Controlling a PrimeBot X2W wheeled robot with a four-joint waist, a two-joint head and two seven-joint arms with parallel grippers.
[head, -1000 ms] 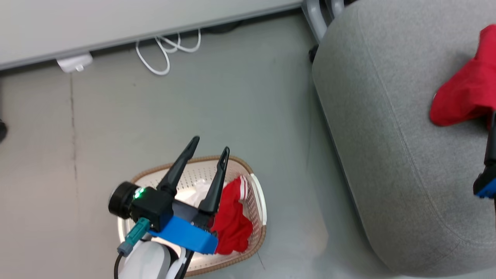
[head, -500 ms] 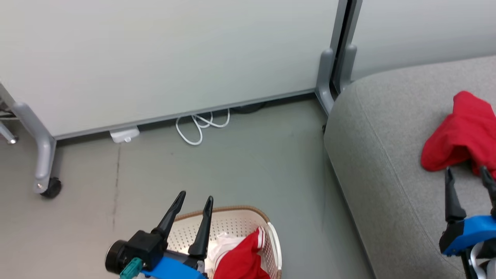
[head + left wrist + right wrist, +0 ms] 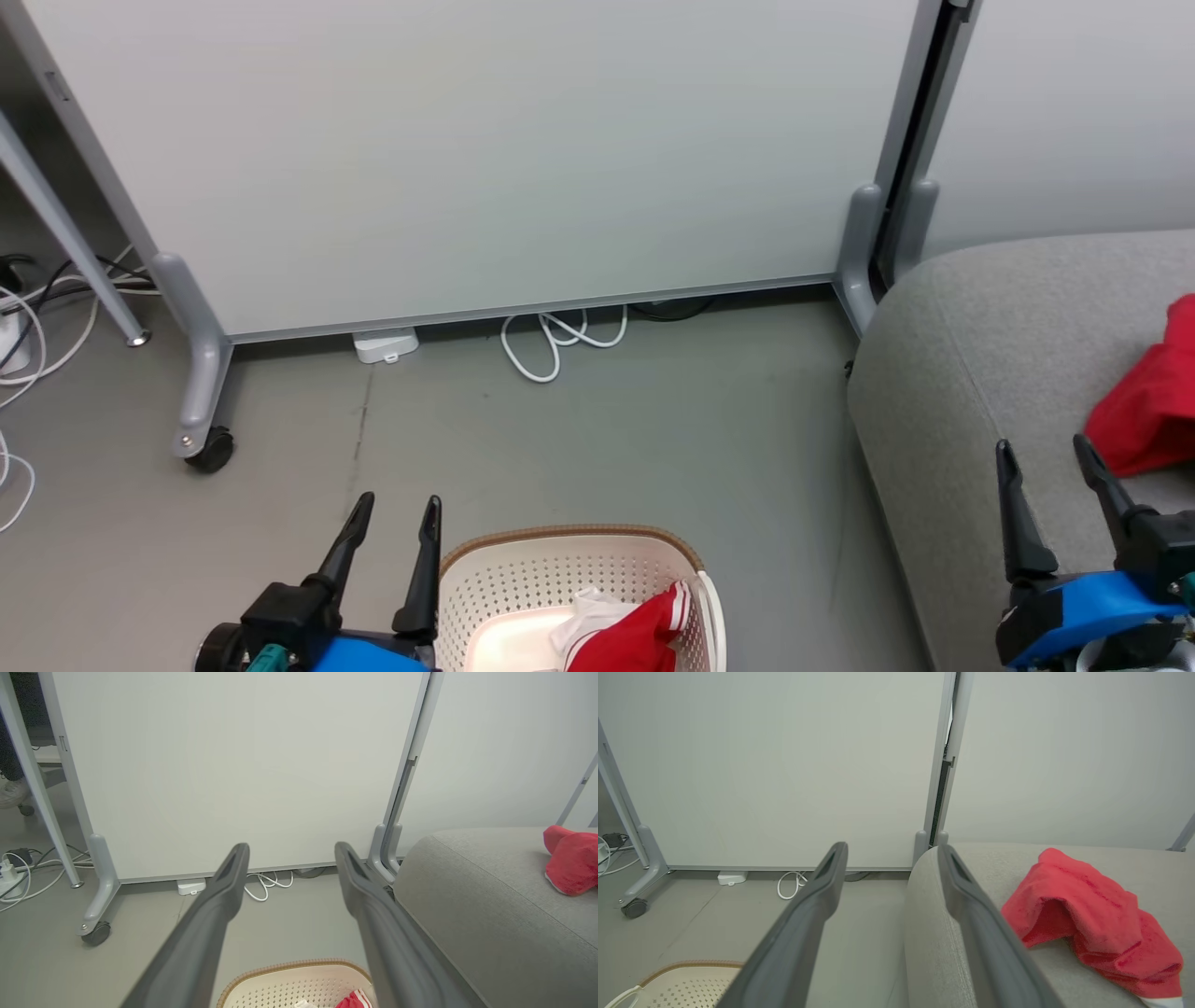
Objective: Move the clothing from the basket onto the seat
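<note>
One red garment (image 3: 1144, 420) (image 3: 1092, 924) (image 3: 572, 865) lies crumpled on the light-grey seat (image 3: 990, 373) (image 3: 1017, 970) (image 3: 476, 914). The second red garment (image 3: 635, 639), with white stripes at its hem, lies in the cream perforated basket (image 3: 569, 569) (image 3: 289, 984) (image 3: 677, 982) on the floor, beside something white. My left gripper (image 3: 397, 509) (image 3: 292, 851) is open and empty, raised just left of the basket. My right gripper (image 3: 1044, 450) (image 3: 892, 849) is open and empty, held over the seat's near edge, left of the garment there.
A pale wheeled partition (image 3: 485, 159) stands behind, its caster foot (image 3: 210, 448) at the left. A white cable loop (image 3: 551, 341) and a white adapter (image 3: 385, 345) lie at its base. More cables (image 3: 28, 317) lie at the far left. Grey floor (image 3: 653, 439) lies between basket and seat.
The head camera has tilted up, so the basket and seat slid down the picture. My left gripper has moved from above the basket to its left; my right gripper now shows whole, open, drawn back from the seat's garment.
</note>
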